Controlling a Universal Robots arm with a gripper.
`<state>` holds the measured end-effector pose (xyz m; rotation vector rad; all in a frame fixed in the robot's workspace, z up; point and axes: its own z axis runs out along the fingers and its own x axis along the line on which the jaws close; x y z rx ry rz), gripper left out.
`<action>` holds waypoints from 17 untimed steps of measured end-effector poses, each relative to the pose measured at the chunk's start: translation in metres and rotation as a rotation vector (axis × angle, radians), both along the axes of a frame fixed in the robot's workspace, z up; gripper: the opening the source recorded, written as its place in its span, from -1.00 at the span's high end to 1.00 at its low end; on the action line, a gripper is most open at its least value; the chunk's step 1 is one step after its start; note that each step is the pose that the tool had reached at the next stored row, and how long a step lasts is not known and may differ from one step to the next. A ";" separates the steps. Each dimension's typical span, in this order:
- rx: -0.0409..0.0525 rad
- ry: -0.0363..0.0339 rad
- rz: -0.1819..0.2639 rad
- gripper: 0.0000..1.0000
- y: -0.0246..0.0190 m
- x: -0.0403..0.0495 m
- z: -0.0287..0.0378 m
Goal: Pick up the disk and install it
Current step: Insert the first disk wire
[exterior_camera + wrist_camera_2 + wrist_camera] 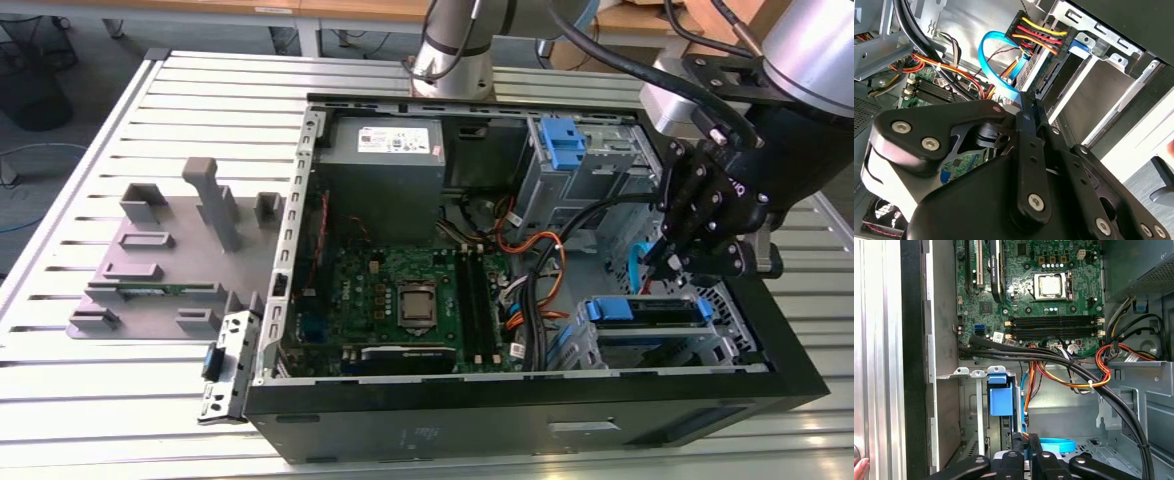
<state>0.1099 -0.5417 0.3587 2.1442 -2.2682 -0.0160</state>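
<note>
Technician: State the gripper (657, 268) condition.

Inspector: Jaws are drawn nearly together, with a narrow gap between the fingers, as the second wrist view shows. No part of the disk (647, 312) lies between them.

Technician: Locate the disk relative to the jaws.

Inspector: It sits in the lower drive bay (727, 330) at the case corner on the exterior view's right, with its blue bracket facing up. The gripper hangs just above that bay, and its tips are beside the disk, apart from it. In the first wrist view the bracket's blue tab (1000, 400) stands ahead of the fingertips (1014, 460).

Technician: Anything at the tips?

Inspector: One flat blue cable (991, 60) loops down to end at them. Whether it is pinched cannot be determined.

Technician: Report quantities.

Inspector: Computer case (534, 415), open: one. Disks: one. Blue brackets: two, one on the disk and one in the upper drive cage (563, 140). Power supply box (380, 150): one. Motherboard (387, 270): one, with one processor socket (416, 300). Grey fixture (160, 250) on the slatted table (80, 380), outside the case on the exterior view's left: one.
</note>
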 end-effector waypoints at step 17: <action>0.0001 -0.0005 0.000 0.68 -0.0014 0.0000 -0.0019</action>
